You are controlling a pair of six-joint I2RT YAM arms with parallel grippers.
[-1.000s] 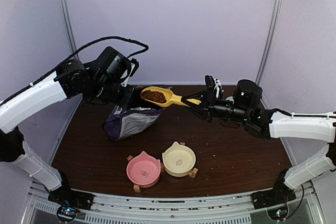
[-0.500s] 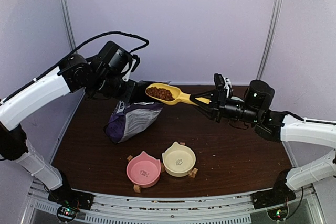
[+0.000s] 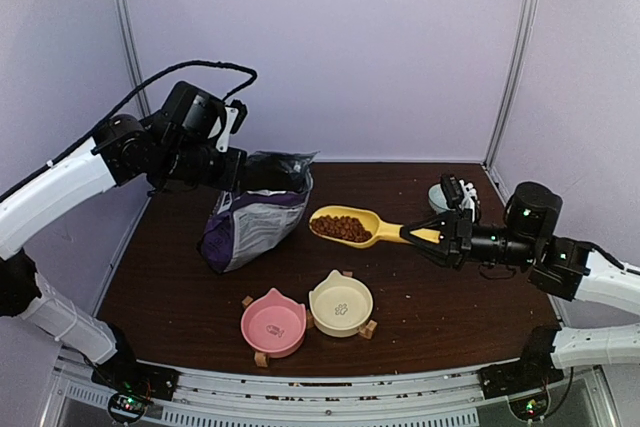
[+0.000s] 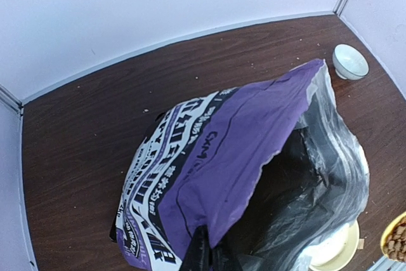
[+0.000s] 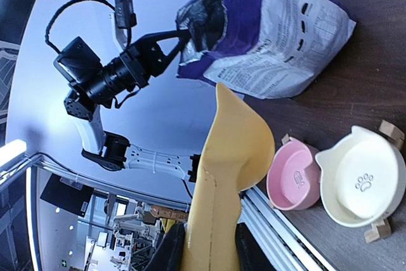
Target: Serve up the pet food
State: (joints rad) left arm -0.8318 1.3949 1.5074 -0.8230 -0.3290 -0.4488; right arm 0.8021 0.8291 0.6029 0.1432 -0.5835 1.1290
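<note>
1. Left gripper (image 3: 240,169): upper left of the overhead frame. The jaws are pinched together on the top rim of the bag. In the left wrist view the dark fingertips (image 4: 206,255) meet on the purple edge at the bottom centre.

2. Bag (image 3: 250,222): purple with a white printed panel, left of centre. It stands leaning on the table (image 3: 450,297), its mouth held up and open. The left wrist view shows its dark foil lining (image 4: 304,176).

3. Pink bowl (image 3: 272,325): cat-eared, on small wooden feet, lower centre. It touches or sits just beside the next item. No kibble is visible in it.

4. Cream bowl (image 3: 340,304): same shape, just right of the pink one, with a paw print on its floor (image 5: 363,183). No kibble is visible in it.

5. Pet food (image 3: 342,228): a heap of small brown pellets at the centre of the frame. It lies in the bowl of the scoop, above the cream bowl in the picture and right of the bag.

6. Scoop (image 3: 375,230): yellow plastic, held roughly level and clear of the table, with its handle pointing right. The right wrist view shows its underside (image 5: 228,169).

7. Right gripper (image 3: 425,235): right of centre. The jaws are narrowly parted and clamped on the scoop handle.

8. Small cup (image 3: 435,197): pale, at the far right of the table, partly hidden behind the right gripper. It is seen whole in the upper right of the left wrist view (image 4: 350,61).
</note>
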